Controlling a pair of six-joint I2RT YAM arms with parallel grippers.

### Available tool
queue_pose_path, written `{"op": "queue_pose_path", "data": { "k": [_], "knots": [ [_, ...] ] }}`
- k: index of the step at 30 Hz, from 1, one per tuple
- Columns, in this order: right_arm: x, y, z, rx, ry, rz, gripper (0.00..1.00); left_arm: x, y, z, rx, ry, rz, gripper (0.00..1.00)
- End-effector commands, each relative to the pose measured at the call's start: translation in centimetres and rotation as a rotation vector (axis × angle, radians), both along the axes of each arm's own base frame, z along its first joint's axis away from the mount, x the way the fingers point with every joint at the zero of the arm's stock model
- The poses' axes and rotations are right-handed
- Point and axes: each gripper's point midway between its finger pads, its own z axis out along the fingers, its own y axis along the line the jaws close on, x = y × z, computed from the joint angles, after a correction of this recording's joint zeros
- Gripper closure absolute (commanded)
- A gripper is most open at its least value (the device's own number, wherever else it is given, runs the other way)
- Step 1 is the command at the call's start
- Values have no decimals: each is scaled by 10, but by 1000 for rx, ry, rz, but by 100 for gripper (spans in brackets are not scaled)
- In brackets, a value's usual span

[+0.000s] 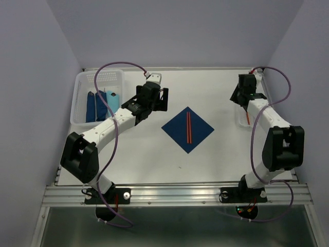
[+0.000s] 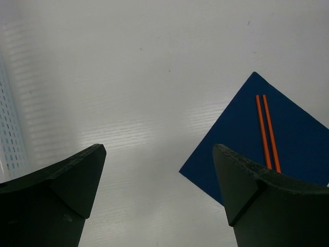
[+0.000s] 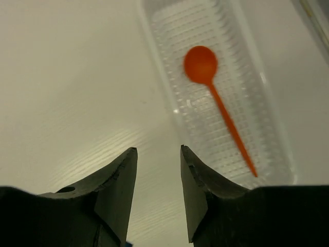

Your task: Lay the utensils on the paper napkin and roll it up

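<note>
A dark navy paper napkin [image 1: 187, 129] [image 2: 288, 141] lies as a diamond in the middle of the table. Two thin orange sticks [image 1: 189, 128] [image 2: 267, 132] lie side by side on it. An orange spoon [image 3: 217, 100] rests alone in a clear tray [image 3: 175, 98] [image 1: 241, 119] at the right edge. My right gripper [image 3: 158, 150] [image 1: 241, 95] hovers just left of that tray, open, with nothing between its fingers. My left gripper [image 2: 158, 148] [image 1: 160, 99] stands wide open over bare table, up and left of the napkin's corner, and is empty.
A white perforated basket [image 1: 82, 85] at the far left holds dark blue folded napkins and a light blue roll [image 1: 112, 104]. White walls close in the table's back and sides. An aluminium rail runs along the near edge.
</note>
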Motion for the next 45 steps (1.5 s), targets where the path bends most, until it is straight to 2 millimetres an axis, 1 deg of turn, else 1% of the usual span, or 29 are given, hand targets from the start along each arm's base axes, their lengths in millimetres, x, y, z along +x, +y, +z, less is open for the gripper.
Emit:
{"op": "queue_pose_path", "data": {
  "k": [1,2,3,4,6,7,8,9,10,11,12,13,14,16,18,19,27,29,30,31,33,34,37,38,41,42,45],
  "knots": [
    [-6,-60,-6,-77,70,-92,54,2,-3,13,-30,-38,3,1],
    [-5,-68,-9,-68,75,-104,54,3,-3,13,-29,-38,2,1],
    [-6,-83,-18,-59,96,-135,54,3,-4,12,-30,-36,0,1],
    [-4,-90,-19,-57,100,-149,54,3,-3,12,-27,-35,0,1],
    [-2,-102,-25,-50,113,-163,54,3,-3,11,-28,-34,2,1],
    [-2,-110,-36,-45,140,-171,54,3,-3,10,-24,-33,2,1],
    [0,-114,-37,-45,143,-171,54,3,-3,9,-22,-31,2,1],
    [0,-120,-46,-39,162,-180,54,3,-3,8,-21,-30,3,1],
    [1,-120,-50,-41,171,-177,54,3,-3,8,-20,-31,4,1],
    [0,-127,-54,-39,181,-188,54,3,-3,8,-20,-29,3,1],
    [1,-125,-58,-34,190,-173,55,4,-3,8,-20,-29,3,1],
    [0,-130,-69,-25,213,-175,55,4,-3,6,-20,-26,2,1],
    [2,-133,-71,-18,216,-176,55,4,-4,6,-19,-25,2,1],
    [4,-130,-81,-8,235,-153,57,5,-4,6,-20,-24,1,1],
    [8,-126,-85,8,233,-132,57,5,-5,6,-18,-23,-1,1],
    [7,-130,-86,8,233,-140,57,5,-5,5,-16,-21,0,1],
    [8,-128,-104,20,267,-118,59,5,-4,4,-12,-15,2,1],
    [8,-127,-111,23,279,-114,65,5,-4,4,-13,-16,2,1],
    [8,-127,-114,20,284,-110,72,5,-5,5,-14,-17,1,1],
    [8,-127,-114,20,286,-104,75,5,-4,4,-12,-15,2,1],
    [9,-126,-111,20,281,-92,82,5,-3,5,-13,-18,5,1],
    [10,-123,-109,24,274,-73,87,4,-4,5,-13,-16,4,1],
    [17,-117,-89,31,229,-22,94,4,-3,5,-11,-17,6,1],
    [19,-117,-78,28,204,-11,96,4,-3,6,-12,-19,6,1],
    [23,-113,-57,26,157,17,99,4,-3,6,-15,-18,6,1],
    [24,-114,-43,16,128,19,99,3,-3,6,-17,-18,4,1],
    [27,-106,-20,-4,84,33,99,3,-3,7,-21,-18,6,1]
  ]
}}
